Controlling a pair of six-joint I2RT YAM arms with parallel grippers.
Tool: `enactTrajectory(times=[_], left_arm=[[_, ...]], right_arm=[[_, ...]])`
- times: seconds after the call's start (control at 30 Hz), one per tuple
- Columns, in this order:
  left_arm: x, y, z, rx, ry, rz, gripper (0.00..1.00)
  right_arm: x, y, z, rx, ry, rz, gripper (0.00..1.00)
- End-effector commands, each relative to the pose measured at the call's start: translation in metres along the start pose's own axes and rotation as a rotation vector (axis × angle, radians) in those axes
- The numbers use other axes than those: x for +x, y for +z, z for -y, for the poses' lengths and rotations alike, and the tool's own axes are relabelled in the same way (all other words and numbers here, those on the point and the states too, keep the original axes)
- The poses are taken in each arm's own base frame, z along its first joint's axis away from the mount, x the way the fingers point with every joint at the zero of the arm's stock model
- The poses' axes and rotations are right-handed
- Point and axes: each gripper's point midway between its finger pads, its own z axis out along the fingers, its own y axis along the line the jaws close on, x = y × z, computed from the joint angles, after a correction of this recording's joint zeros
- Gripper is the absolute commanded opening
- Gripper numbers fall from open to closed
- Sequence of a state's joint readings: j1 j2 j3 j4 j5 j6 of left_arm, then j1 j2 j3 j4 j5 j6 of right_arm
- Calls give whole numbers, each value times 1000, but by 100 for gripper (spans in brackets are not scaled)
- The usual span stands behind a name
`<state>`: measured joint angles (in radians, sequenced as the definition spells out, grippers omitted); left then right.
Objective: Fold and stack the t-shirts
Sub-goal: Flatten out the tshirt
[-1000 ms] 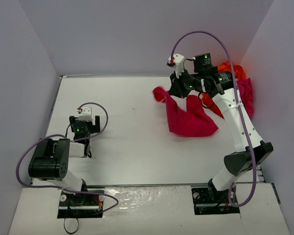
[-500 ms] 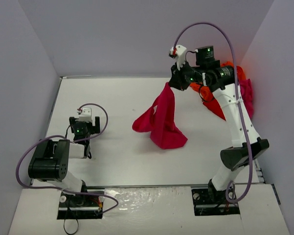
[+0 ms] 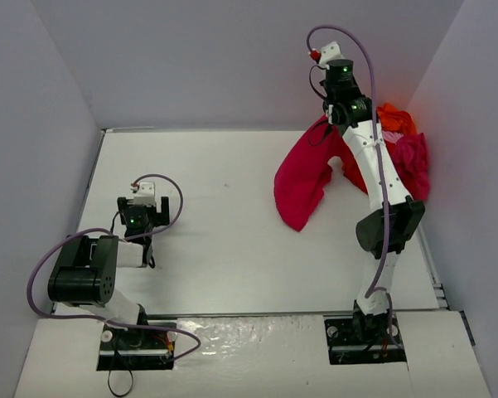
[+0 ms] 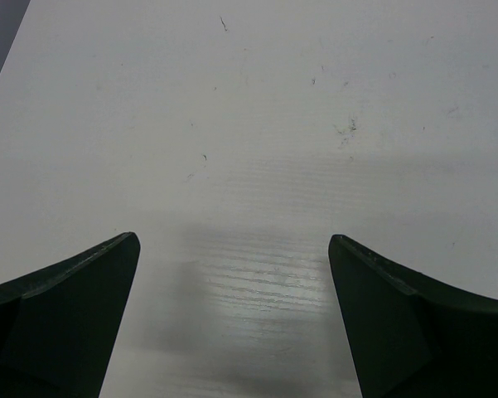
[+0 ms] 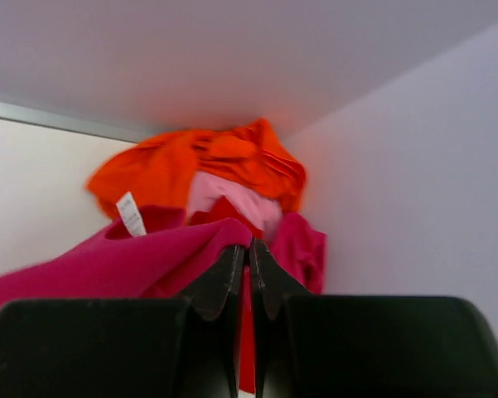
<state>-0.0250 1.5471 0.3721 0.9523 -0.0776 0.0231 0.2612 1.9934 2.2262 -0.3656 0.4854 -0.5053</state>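
Note:
My right gripper [image 3: 331, 122] is raised high at the back right, shut on an edge of a crimson t-shirt [image 3: 302, 179]. The shirt hangs down from it in a long fold toward the table. In the right wrist view the shut fingertips [image 5: 250, 252] pinch the crimson cloth [image 5: 108, 264], which has a white label near its collar. Beyond them, in the back right corner, lies a heap of t-shirts: orange [image 5: 200, 161], pale pink [image 5: 234, 194] and magenta [image 5: 305, 249]. My left gripper [image 4: 234, 240] hovers open over bare table at the left, holding nothing.
The heap, orange [image 3: 395, 118] over magenta [image 3: 412, 161], rests against the right wall. Grey walls enclose the white table [image 3: 215, 249] on three sides. The right arm's purple cable loops above its wrist.
The right arm has risen and swung back toward the rear corner, carrying the already hanging crimson t-shirt to the right. The left arm has not moved.

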Motion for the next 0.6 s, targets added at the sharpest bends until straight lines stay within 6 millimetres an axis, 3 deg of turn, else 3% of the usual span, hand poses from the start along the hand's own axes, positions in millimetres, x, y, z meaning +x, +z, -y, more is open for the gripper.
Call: enactTrajectory(times=[0.0,0.03,0.1,0.2,0.37,0.5,0.57], left_arm=[[-39,6,-3,-10,-31,115,97],[-39,6,-3,-10,-31,115,97],[-38,6,-3,-11,-31,114,97],[-39,6,-4,-12,-31,116,97],[-41,3,6,45,2,134,97],[-47,-3,18,99,49,166,93],[-61,-6,24,138,74,165,89]], right_arm=[[-17,-41,132,388,140,52,0],[-14,-42,128,361,132,56,0],[-17,-44,95,248,72,81,0],[-21,-55,32,92,-37,84,0],[-21,-73,-102,-305,-158,95,0],[-11,-84,-180,-436,-241,56,0],[-12,-85,-203,-475,-241,54,0]])
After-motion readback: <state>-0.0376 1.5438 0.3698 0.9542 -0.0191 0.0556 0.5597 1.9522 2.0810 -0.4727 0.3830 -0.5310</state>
